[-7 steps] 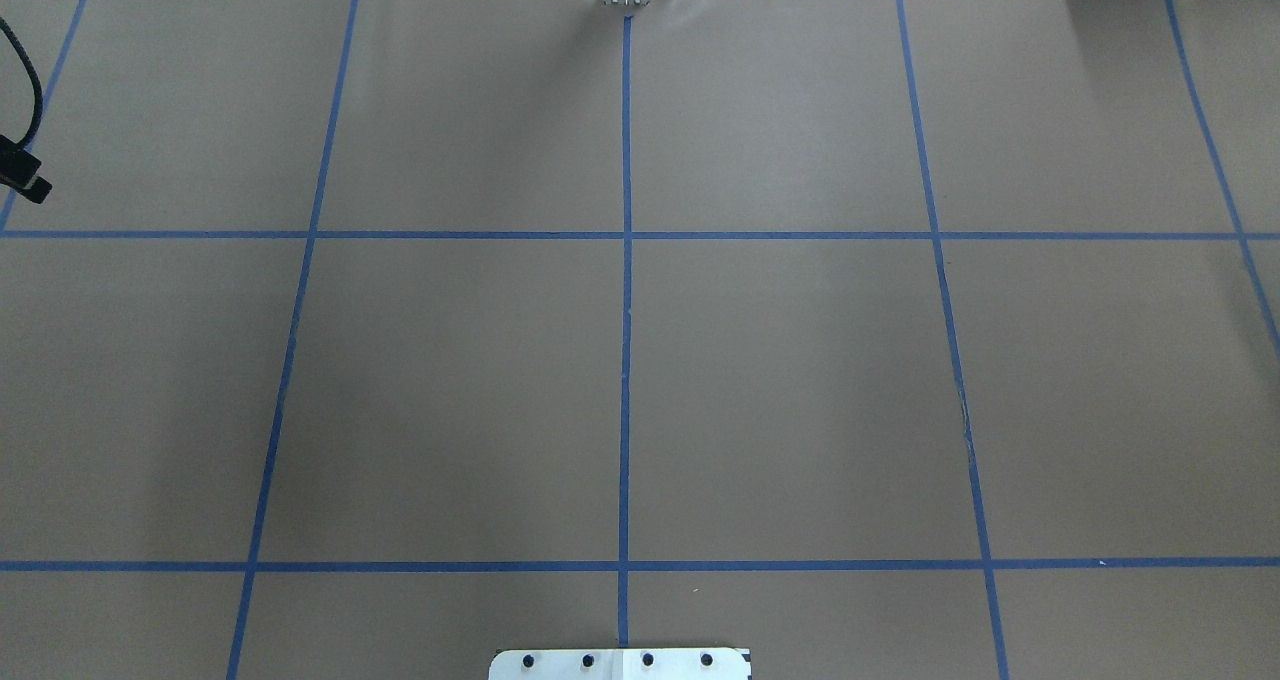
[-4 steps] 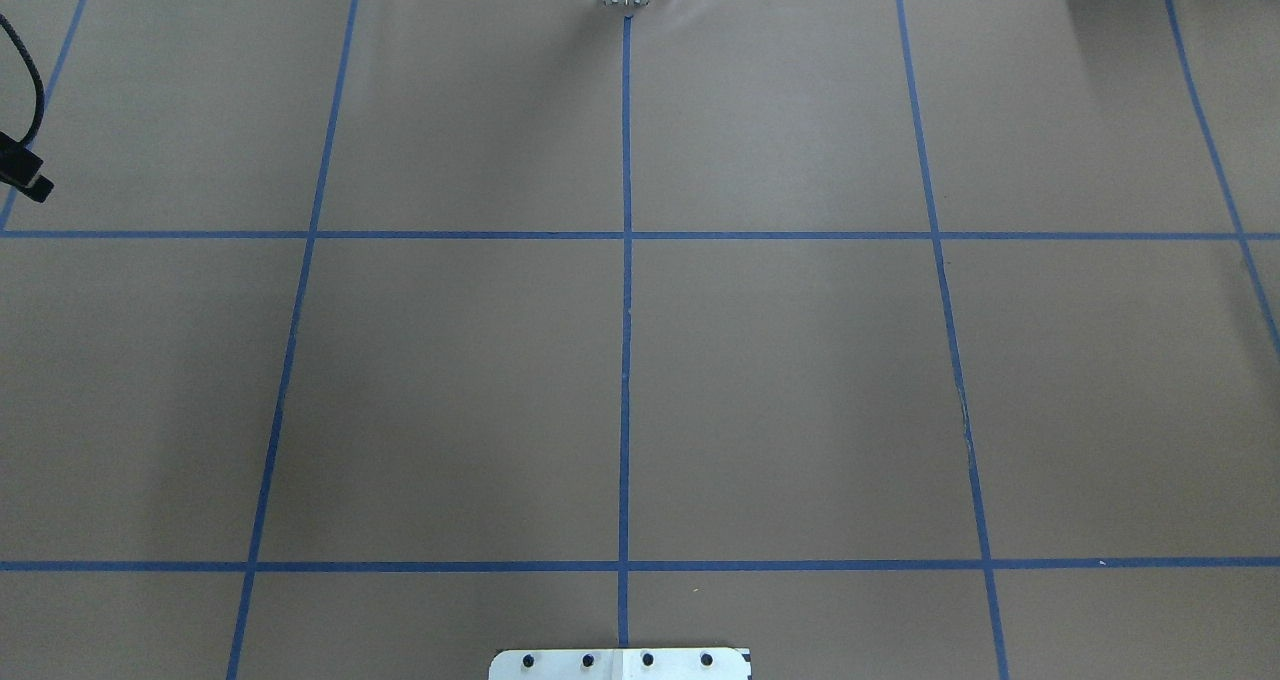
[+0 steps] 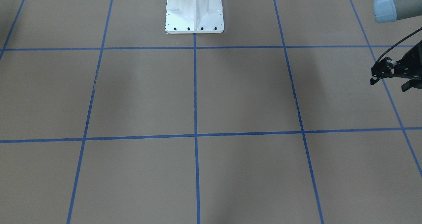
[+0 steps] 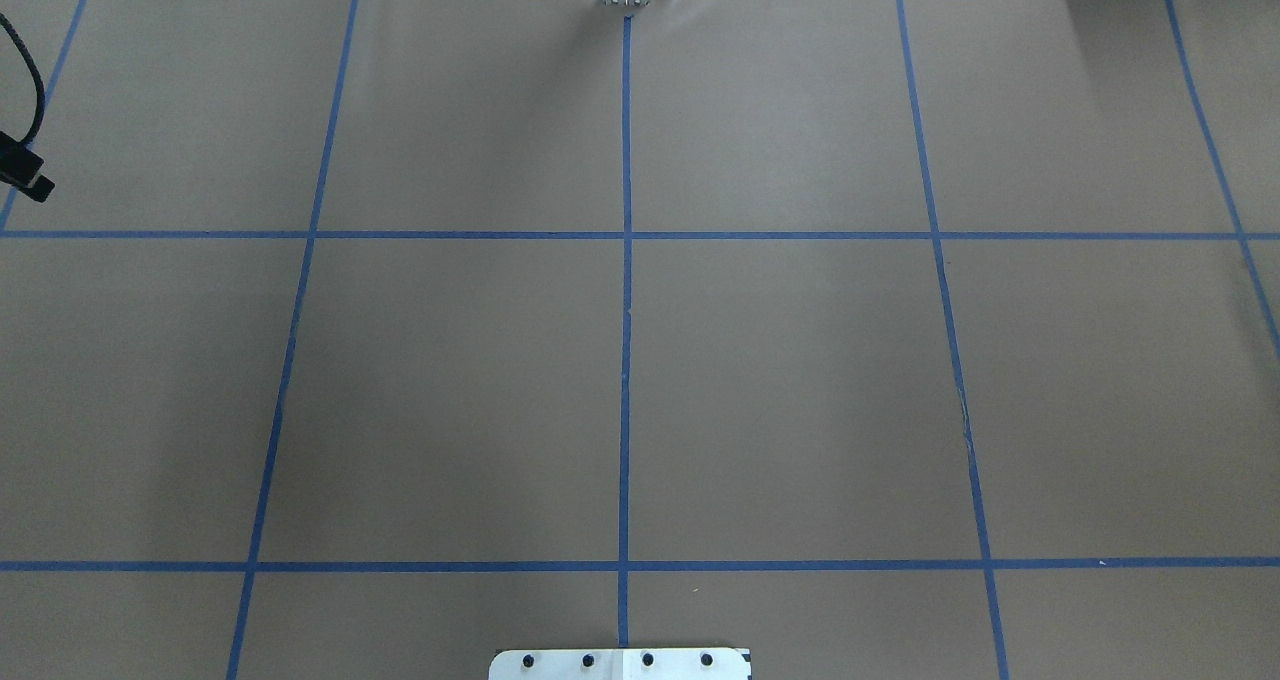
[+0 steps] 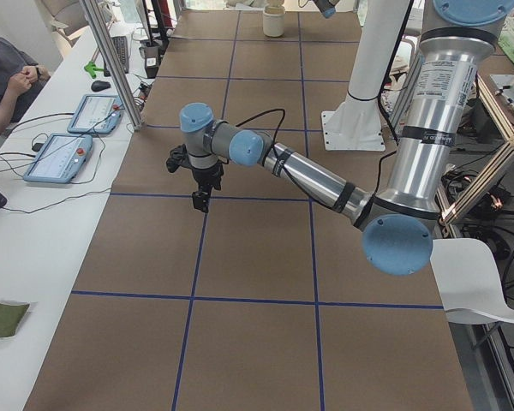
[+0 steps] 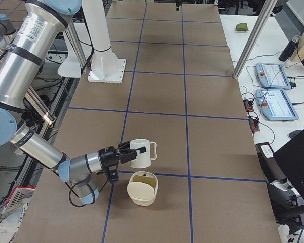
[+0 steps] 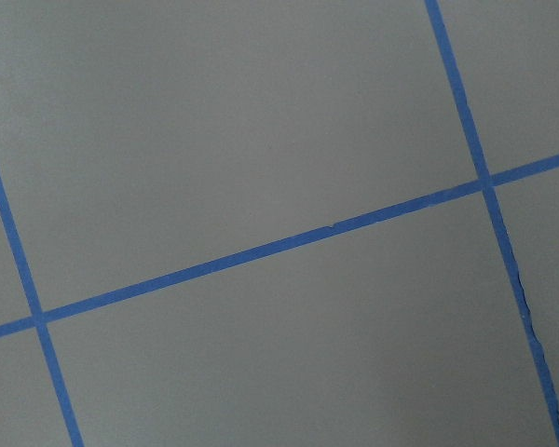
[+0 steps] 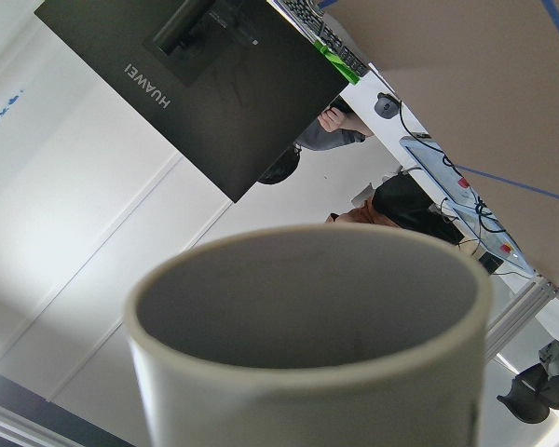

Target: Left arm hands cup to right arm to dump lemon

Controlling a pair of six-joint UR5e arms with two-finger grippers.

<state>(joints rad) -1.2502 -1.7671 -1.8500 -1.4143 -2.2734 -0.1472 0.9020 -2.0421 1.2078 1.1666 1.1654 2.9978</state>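
Hand-over looks done: the cup [image 6: 141, 154] sits at the jaws of the right arm [image 6: 38, 147], grip unclear to us, a bowl [image 6: 141, 198] just below them; left jaws hang wide, empty. Next, we reckon: turning the cup back upright.

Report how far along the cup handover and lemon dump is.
Done: the handover looks finished, with the cup at the right gripper and the left gripper open, empty and far off. In hand: the cup is close to a cream bowl, and the wrist view shows nothing inside the cup. Left: perhaps nothing; a yellowish patch in the bowl may be the lemon, too small to tell.
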